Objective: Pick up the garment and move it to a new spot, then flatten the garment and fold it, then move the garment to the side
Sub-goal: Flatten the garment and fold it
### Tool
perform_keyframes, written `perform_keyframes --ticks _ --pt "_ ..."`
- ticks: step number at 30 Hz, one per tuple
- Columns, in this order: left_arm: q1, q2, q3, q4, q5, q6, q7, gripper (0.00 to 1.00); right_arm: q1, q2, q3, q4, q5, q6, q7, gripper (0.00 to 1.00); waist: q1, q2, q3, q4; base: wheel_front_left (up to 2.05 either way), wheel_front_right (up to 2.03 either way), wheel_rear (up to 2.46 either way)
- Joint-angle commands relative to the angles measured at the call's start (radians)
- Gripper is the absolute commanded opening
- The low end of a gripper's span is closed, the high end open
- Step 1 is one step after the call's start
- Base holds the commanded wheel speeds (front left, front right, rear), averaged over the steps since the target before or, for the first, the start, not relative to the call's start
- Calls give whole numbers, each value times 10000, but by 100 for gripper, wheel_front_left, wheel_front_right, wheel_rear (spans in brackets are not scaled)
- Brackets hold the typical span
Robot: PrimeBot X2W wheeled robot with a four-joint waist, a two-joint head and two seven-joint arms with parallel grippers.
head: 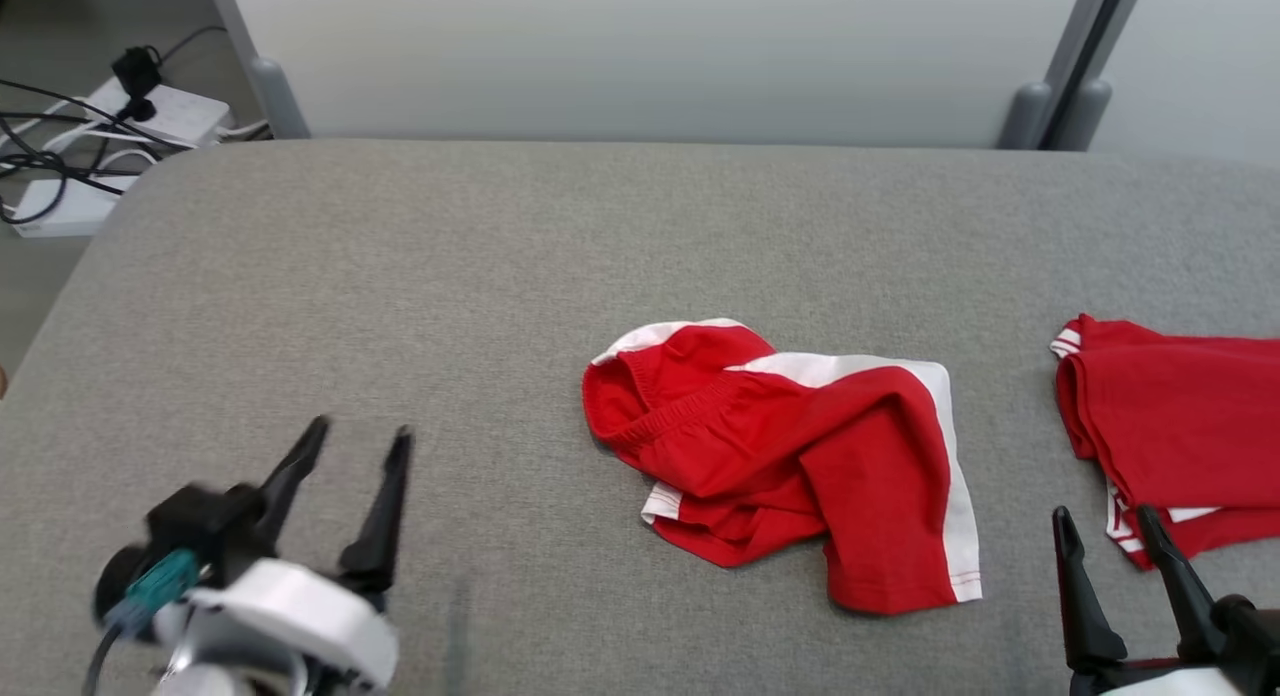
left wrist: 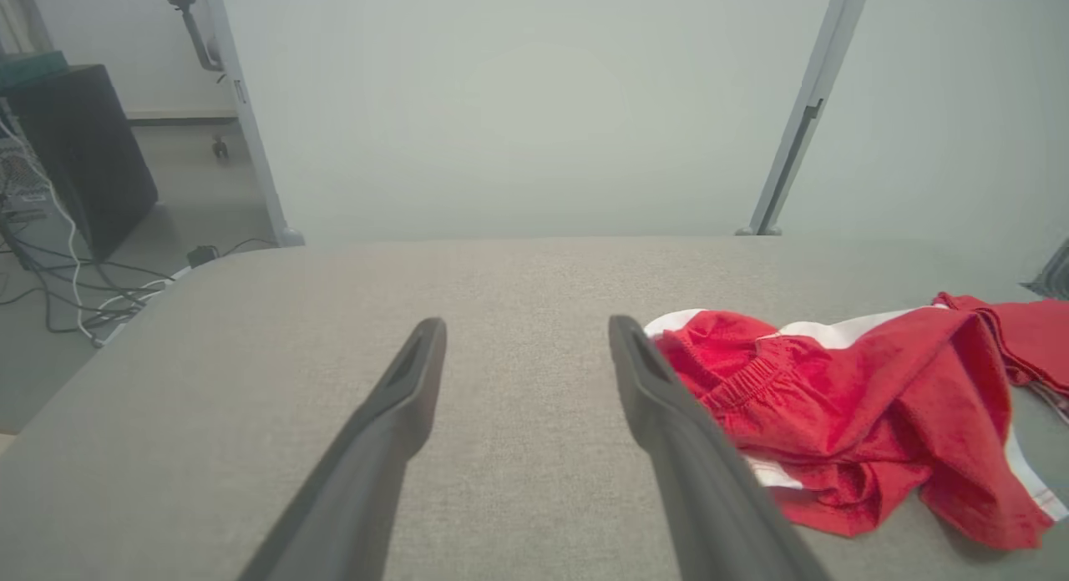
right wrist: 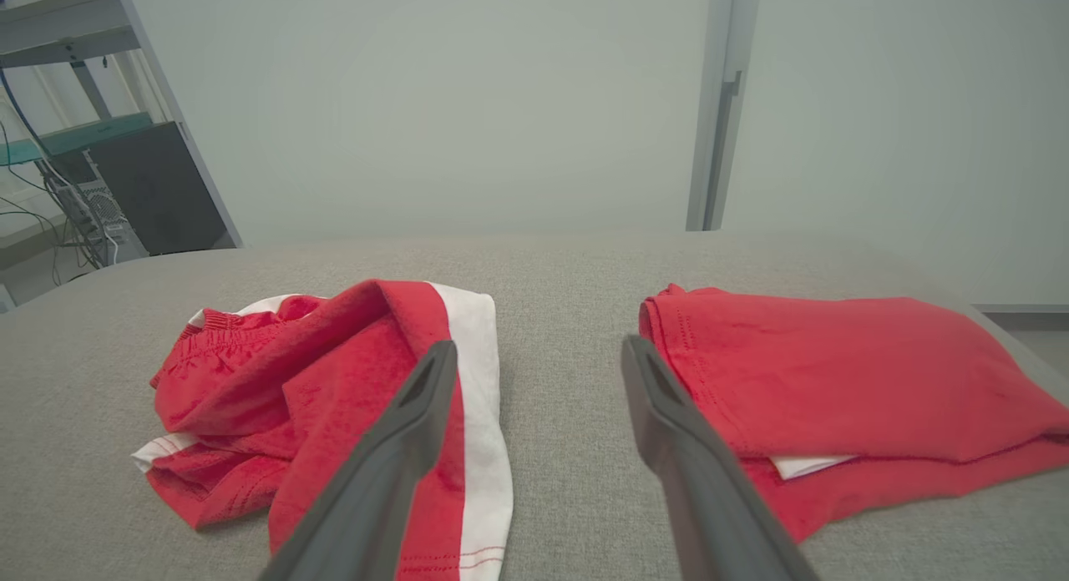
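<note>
The shorts (head: 790, 456) are lying crumpled on the table (head: 450, 256), their long axis running far-left to near-right. The right gripper (head: 1102, 516) is hovering nearer than the left gripper (head: 360, 429), and both are gaping empty.

A crumpled red garment (head: 790, 466) lies on the grey table (head: 500, 276) between left hand (head: 360, 428) and right hand (head: 1102, 516), both spread.
</note>
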Motion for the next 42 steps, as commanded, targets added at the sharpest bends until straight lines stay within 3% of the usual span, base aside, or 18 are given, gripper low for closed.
perform_keyframes --ticks 1,10,18,29,38,39,40,41,42 --pt "-1223 53 54 -110 140 -372 252 100 -452 -173 233 -364 -28 -2 -2 100 0 0 322 -310 0 0 0" --pt "-4330 -1626 -1447 2197 -265 -2328 1666 100 -918 -104 328 -314 104 -2 -324 100 0 0 1450 -1785 0 0 0" --pt "-6364 -2470 -1734 5354 -1141 -3465 3258 100 -1417 -60 543 185 364 -2 -708 100 0 0 2248 -3101 0 0 0" --pt "-7749 -2774 -1816 8049 -1649 -3815 4650 100 -1806 -51 761 799 854 -2 -940 100 0 0 2607 -3681 0 0 0" --pt "-7901 -2799 -2160 7913 -1584 -4041 4792 100 -1804 -50 495 643 937 -2 -955 100 0 0 2515 -3342 0 0 0" --pt "-7875 -2758 -2196 7845 -1572 -4036 4858 53 -1790 -50 479 621 951 -2 -956 100 0 0 2501 -3284 0 0 0" --pt "-7840 -2736 -2236 7769 -1592 -4033 4978 30 -1775 -50 440 594 951 -2 -956 100 0 0 2488 -3218 0 0 0" --pt "-7804 -2719 -2245 7663 -1640 -4041 5056 0 -1767 -50 408 576 942 -2 -956 100 0 0 2476 -3169 0 0 0" --pt "-7764 -2685 -2285 7569 -1666 -4048 5177 0 -1769 -50 383 558 930 -2 -956 100 0 0 2466 -3126 0 0 0"
